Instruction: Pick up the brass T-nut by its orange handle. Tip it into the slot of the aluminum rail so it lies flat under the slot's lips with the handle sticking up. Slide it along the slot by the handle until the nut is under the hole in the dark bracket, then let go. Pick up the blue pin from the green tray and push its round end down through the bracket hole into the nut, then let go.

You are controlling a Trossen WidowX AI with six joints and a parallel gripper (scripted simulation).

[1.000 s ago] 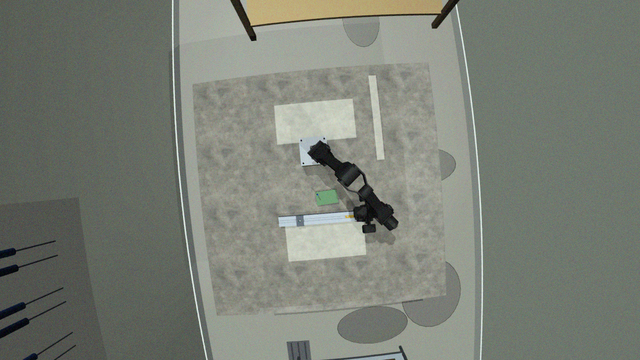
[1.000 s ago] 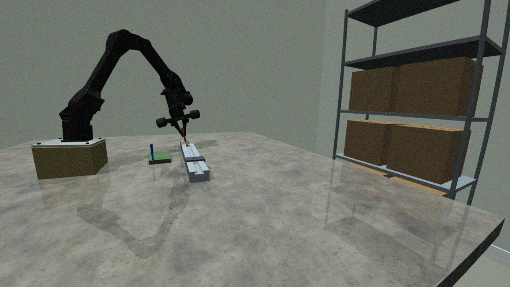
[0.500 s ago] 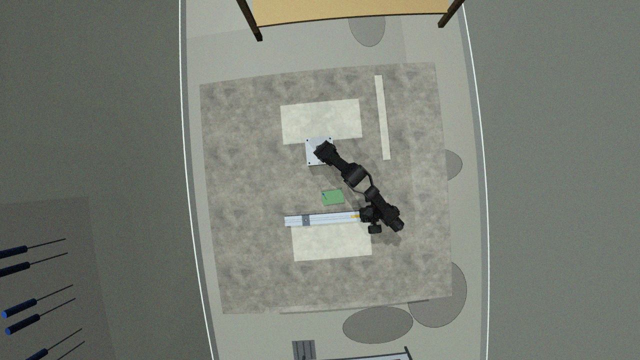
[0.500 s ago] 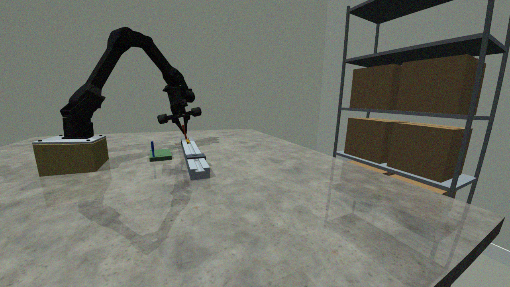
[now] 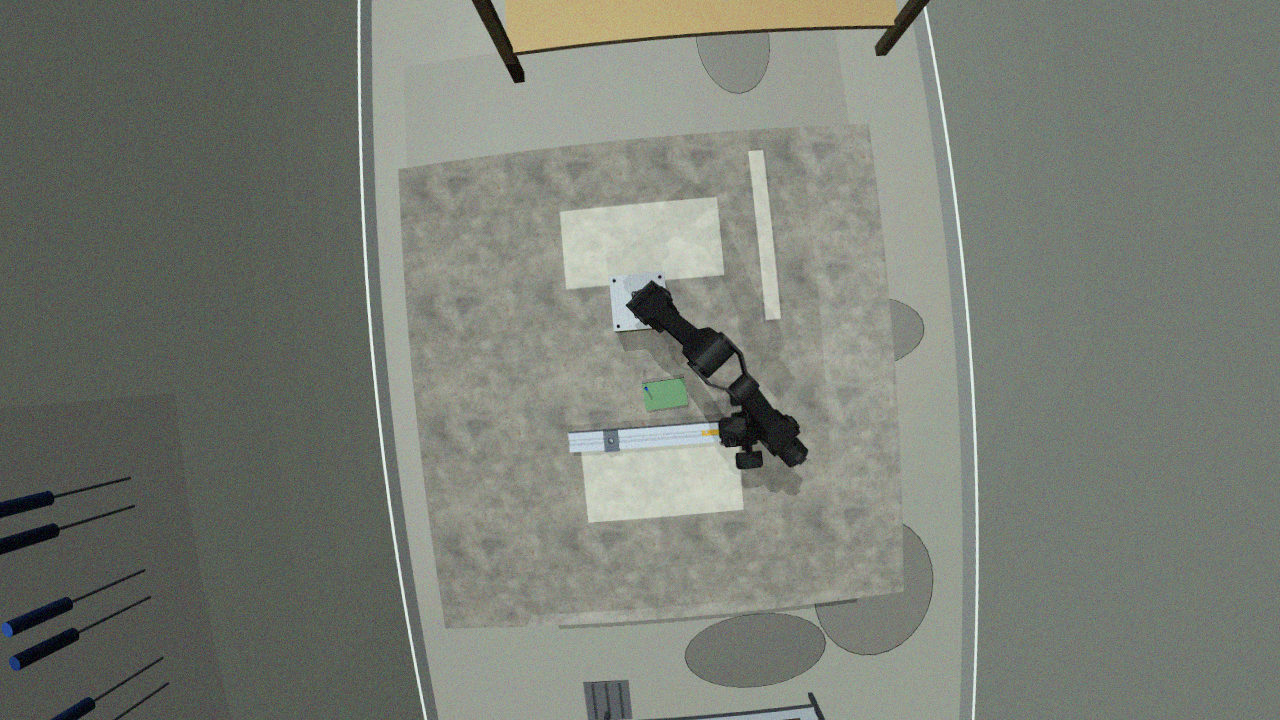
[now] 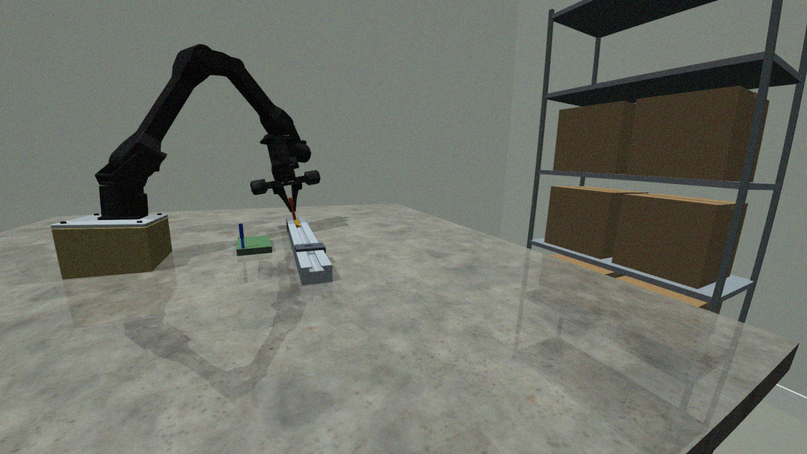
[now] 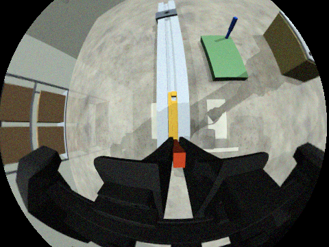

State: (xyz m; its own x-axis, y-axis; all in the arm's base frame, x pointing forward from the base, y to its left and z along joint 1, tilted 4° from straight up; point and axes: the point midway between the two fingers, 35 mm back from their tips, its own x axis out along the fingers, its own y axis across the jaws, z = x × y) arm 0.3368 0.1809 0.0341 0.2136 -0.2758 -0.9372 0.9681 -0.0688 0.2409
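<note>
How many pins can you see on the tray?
1: the blue pin, standing up from the green tray near one corner. No other pin shows there.
</note>
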